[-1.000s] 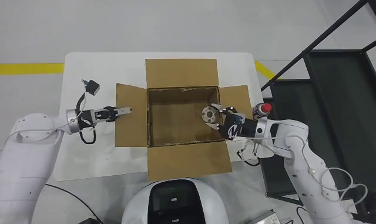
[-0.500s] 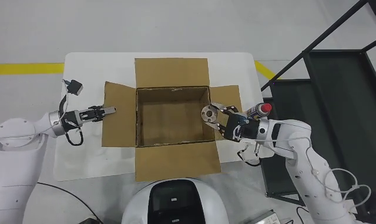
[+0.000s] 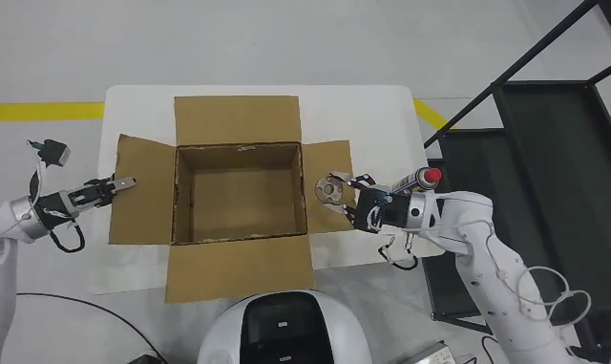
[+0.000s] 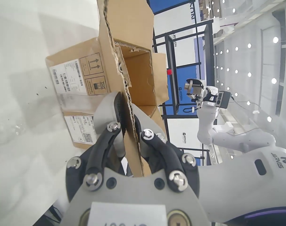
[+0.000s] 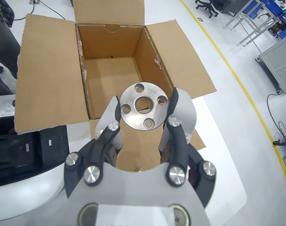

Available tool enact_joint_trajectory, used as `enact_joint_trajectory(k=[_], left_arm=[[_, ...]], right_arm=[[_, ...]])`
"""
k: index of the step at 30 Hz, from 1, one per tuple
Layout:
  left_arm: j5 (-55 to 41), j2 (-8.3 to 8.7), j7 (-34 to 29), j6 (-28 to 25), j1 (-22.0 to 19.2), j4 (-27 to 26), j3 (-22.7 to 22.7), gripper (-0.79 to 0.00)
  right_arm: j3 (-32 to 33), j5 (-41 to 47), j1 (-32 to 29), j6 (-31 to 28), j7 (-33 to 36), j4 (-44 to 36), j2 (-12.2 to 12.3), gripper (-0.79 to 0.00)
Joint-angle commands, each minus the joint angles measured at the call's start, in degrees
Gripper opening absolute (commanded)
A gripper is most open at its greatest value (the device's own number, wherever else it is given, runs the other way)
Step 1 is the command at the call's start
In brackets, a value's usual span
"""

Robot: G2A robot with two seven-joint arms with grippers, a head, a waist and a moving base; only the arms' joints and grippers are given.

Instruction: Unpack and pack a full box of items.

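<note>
An open cardboard box with its four flaps spread stands on the white table; its inside looks empty. My left gripper is shut on the edge of the box's left flap, the cardboard pinched between its fingers. My right gripper hangs over the box's right flap and is shut on a round metal flange with a centre hole and several bolt holes. The flange sits just outside the box's right wall.
A spray can with a red cap stands by the table's right edge, close to my right arm. A dark metal rack stands right of the table. A yellow floor line runs behind the table.
My left gripper has pulled the box leftward across the table by its flap. The right gripper has stayed nearly in place with the flange, which now hangs over the right flap instead of the box's inside.
</note>
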Motion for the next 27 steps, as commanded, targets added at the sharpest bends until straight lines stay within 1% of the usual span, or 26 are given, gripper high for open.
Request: enact_joint_trajectory(k=[1,5,9,25,27], left_arm=[[-0.7,0.07,0.1,0.6,0.1,0.2,0.1,0.000],[-2.2,0.13,0.9,0.6,-0.1,1.3,0.1,0.000],[-3.3,0.10,5.9,-0.7,0.3,2.9,-1.1,0.000],[-3.3,0.10,5.9,-0.7,0.3,2.9,-1.1,0.000],[-3.3,0.10,5.9,-0.7,0.3,2.9,-1.1,0.000]], right_arm=[[-0.4,0.1,0.2,-0.1,0.3,0.0,0.0,-0.785],[-1.1,0.5,0.3,0.1,0.8,0.2,0.1,-0.785],[-1.3,0.7,0.3,0.3,0.9,0.4,0.1,-0.785],[-1.3,0.7,0.3,0.3,0.9,0.4,0.1,-0.785],[-1.4,1.2,0.3,1.9,0.8,-0.1,0.1,-0.785]])
